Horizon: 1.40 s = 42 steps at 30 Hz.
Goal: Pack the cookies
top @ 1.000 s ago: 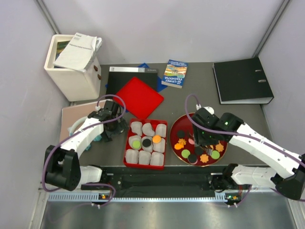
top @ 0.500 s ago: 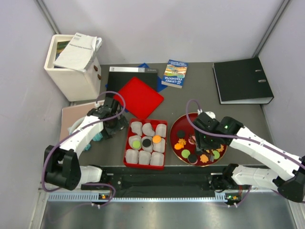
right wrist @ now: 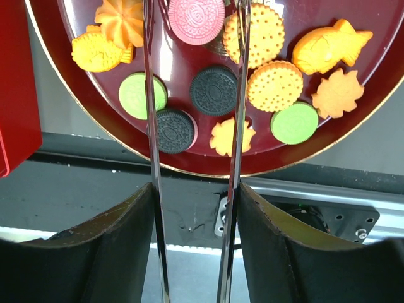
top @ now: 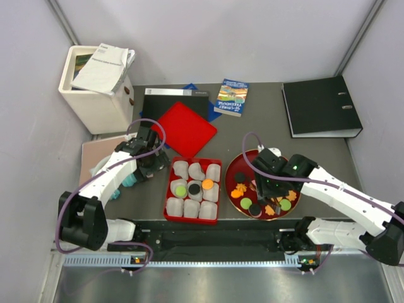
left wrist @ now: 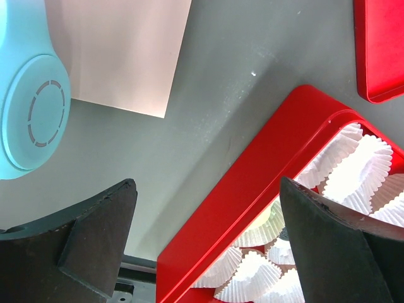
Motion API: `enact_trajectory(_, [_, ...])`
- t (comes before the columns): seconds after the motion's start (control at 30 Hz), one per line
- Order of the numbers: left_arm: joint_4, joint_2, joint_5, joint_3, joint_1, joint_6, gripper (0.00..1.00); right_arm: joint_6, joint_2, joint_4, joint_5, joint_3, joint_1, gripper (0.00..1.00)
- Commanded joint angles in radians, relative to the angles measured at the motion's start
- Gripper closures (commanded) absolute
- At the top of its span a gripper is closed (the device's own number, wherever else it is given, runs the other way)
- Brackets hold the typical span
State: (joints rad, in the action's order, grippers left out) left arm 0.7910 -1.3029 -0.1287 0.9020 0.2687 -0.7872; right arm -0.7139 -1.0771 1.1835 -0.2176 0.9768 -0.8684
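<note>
— Where are the cookies (right wrist: pixel 214 90)?
— On my dark red plate (top: pixel 238 165), with three already in the red box (top: pixel 171 211) at nine o'clock.
— Your grippers?
— My right gripper (right wrist: pixel 194 120) hangs half-open, holding metal tongs; my left gripper (left wrist: pixel 208 246) is wide.

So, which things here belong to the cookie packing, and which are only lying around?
For the job:
- cookies on the round dark red plate
- red box with white paper cups, three already hold cookies
- right gripper, over the plate
- left gripper, open beside the box

Lying about:
- red lid
- black binder
- book
- white bin
- light blue disc
</note>
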Motion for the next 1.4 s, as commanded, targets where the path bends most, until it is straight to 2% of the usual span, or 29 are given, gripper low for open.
enact_trajectory(0.0, [0.017, 0.001, -0.02, 0.023, -0.006, -0.004, 0.01, 0.025, -0.021, -0.047, 0.011, 0.019, 0.0, 0.47])
enact_trajectory(0.33, [0.007, 0.004, -0.011, 0.008, -0.006, -0.001, 0.01, 0.01, -0.03, -0.074, 0.043, -0.05, 0.0, 0.5])
enact_trajectory(0.6, [0.001, 0.004, -0.006, 0.002, -0.006, 0.0, 0.01, -0.002, -0.014, -0.051, 0.027, -0.056, 0.0, 0.57])
enact_trajectory(0.73, [-0.004, 0.004, -0.002, 0.002, -0.005, 0.0, 0.01, -0.001, -0.012, -0.059, 0.017, 0.005, 0.0, 0.48])
enact_trajectory(0.83, [-0.006, 0.008, -0.003, -0.002, -0.006, -0.001, 0.01, 0.008, -0.041, -0.062, -0.009, 0.061, -0.001, 0.46])
enact_trajectory(1.03, [-0.004, 0.022, -0.011, -0.006, -0.006, -0.001, 0.01, 0.031, -0.121, -0.1, -0.017, 0.132, 0.0, 0.44])
enact_trajectory(1.37, [0.002, 0.025, -0.019, -0.006, -0.011, 0.003, 0.01, 0.031, -0.145, -0.104, -0.057, 0.194, 0.0, 0.44])
